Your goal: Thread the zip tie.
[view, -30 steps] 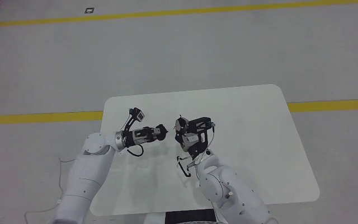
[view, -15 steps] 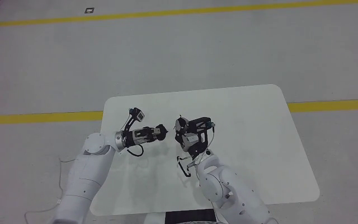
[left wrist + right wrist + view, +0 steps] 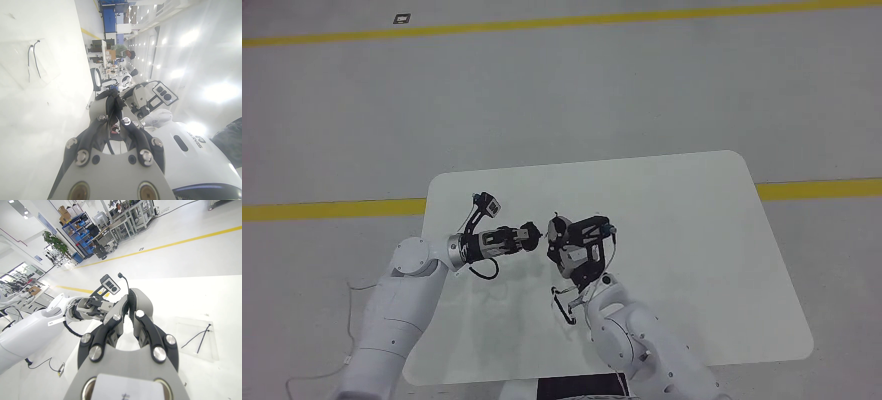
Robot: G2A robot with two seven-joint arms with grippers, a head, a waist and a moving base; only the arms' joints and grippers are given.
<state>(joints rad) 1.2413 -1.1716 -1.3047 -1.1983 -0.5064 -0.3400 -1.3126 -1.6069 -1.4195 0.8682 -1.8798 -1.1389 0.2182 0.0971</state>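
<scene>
A white table [image 3: 692, 200] with rounded corners stands on a pale grey floor crossed by yellow lines, and both my arms meet over its left part.

On the left, my left gripper [image 3: 531, 237] hangs above the table, pointing right. It has kept its place over the last second. Its black fingers [image 3: 108, 106] are pressed narrow, tip against tip. I cannot tell whether anything lies between them.

Just to the right, my right gripper [image 3: 555, 235] has shifted left, closing most of the gap. The two grippers now sit nearly tip to tip. I take this as lining up the two ends for threading, which does not look done yet.

My right fingers [image 3: 137, 306] are pinched together on the zip tie [image 3: 127, 287], a thin black strap. It stands up out of the grip, and its small square head is at the free top end, in the air. So the tie is in my right gripper, held above the table, with my left arm just beyond it.

Elsewhere on the table lie two spare zip ties [image 3: 200, 335] on a clear sheet [image 3: 213, 351], well apart from both grippers and untouched.
</scene>
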